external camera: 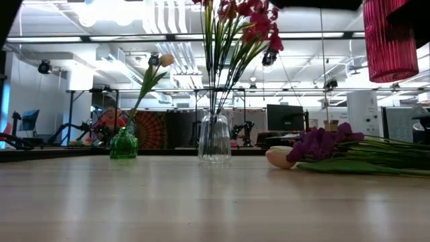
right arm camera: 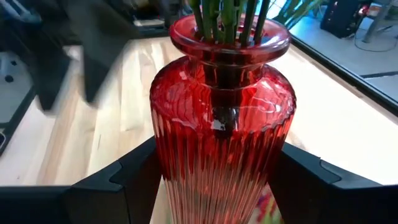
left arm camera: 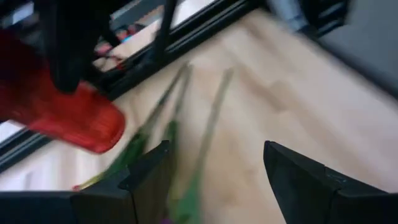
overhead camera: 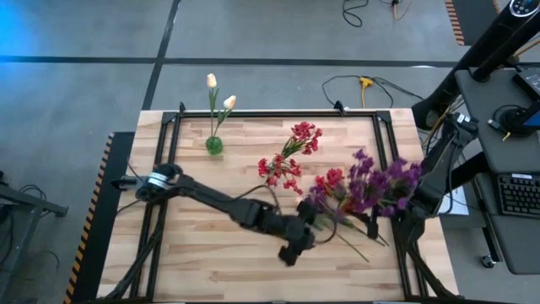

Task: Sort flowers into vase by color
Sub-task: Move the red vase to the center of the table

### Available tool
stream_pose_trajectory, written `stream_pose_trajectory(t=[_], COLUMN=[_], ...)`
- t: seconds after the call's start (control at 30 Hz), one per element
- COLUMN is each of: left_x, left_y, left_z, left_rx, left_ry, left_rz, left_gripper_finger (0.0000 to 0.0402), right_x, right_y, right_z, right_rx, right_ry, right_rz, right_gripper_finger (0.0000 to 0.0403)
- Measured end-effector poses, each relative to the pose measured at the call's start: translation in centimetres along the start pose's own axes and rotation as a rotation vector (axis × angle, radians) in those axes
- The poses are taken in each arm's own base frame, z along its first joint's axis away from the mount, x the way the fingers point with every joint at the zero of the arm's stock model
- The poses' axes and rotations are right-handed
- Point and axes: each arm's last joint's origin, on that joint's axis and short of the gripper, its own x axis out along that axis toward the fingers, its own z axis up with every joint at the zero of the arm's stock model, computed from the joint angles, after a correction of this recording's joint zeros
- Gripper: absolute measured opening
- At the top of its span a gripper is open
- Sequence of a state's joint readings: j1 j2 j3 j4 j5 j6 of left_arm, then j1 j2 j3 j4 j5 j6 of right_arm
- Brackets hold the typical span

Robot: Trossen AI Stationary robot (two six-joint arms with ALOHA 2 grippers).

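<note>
My right gripper (right arm camera: 217,165) is shut on a red ribbed vase (right arm camera: 221,124) with green stems in its neck; the vase (external camera: 390,37) hangs high above the table's right side. My left gripper (left arm camera: 214,152) is open near the table's middle (overhead camera: 310,219), over green stems (left arm camera: 208,124) on the wood. Purple flowers (external camera: 322,143) and a cream tulip bud (external camera: 279,157) lie flat on the table. Red flowers stand in a clear glass vase (external camera: 215,138). Cream tulips stand in a small green vase (external camera: 123,144). My right gripper pinches the red vase's ribbed body (right arm camera: 168,171) between its two fingers, one on each side, below the shoulder. The fingers come in nearly level from the table's right side. The vase stands upright in the hold, lifted clear of the table.
Black rails (overhead camera: 278,114) frame the wooden table. The pile of purple and red flowers (overhead camera: 363,190) fills the table's right middle. The near left of the table (overhead camera: 186,253) is bare wood. A desk with a keyboard (overhead camera: 515,194) stands past the right edge.
</note>
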State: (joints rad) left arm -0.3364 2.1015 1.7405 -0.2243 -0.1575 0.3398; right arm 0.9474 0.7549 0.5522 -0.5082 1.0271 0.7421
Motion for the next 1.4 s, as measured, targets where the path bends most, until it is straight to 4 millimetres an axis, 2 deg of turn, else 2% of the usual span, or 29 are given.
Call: stream_pose_trajectory(t=[0.2,0.4,0.63,0.8,0.97,1.17,1.4], left_x=[-5.1,-10.3,-13.2,-14.3,-16.7,-19.3,-20.7], left_y=[-2.9,-5.4,-7.0,-6.7,-6.0,-5.6,-5.6], left_z=[2.3,4.5,5.0,2.8,-0.1,-4.5,-8.2], left_rx=[-0.041,-0.047,-0.001,-0.015,-0.078,-0.166,-0.226], left_ry=[0.053,0.050,0.036,-0.005,-0.181,-0.340,-0.448], left_rz=[-0.092,-0.031,0.023,0.038,0.109,0.224,0.319], left_gripper_finger=[0.0233,0.0233,0.0230,0.0211,0.0203,0.0203,0.0203], right_x=[1.4,2.5,4.0,5.7,7.4,9.7,12.4], right_y=[2.6,4.8,6.6,7.3,7.5,7.0,6.5], right_z=[-0.5,-0.2,-0.3,-0.5,-0.7,-0.3,0.1], right_rx=[-0.027,-0.028,-0.055,-0.057,-0.076,-0.098,-0.128], right_ry=[-0.018,-0.088,-0.128,-0.124,-0.129,-0.130,-0.092], right_rz=[0.018,0.057,0.090,0.125,0.110,0.048,0.049], right_gripper_finger=[0.0244,0.0245,0.0244,0.0246,0.0246,0.0245,0.0244])
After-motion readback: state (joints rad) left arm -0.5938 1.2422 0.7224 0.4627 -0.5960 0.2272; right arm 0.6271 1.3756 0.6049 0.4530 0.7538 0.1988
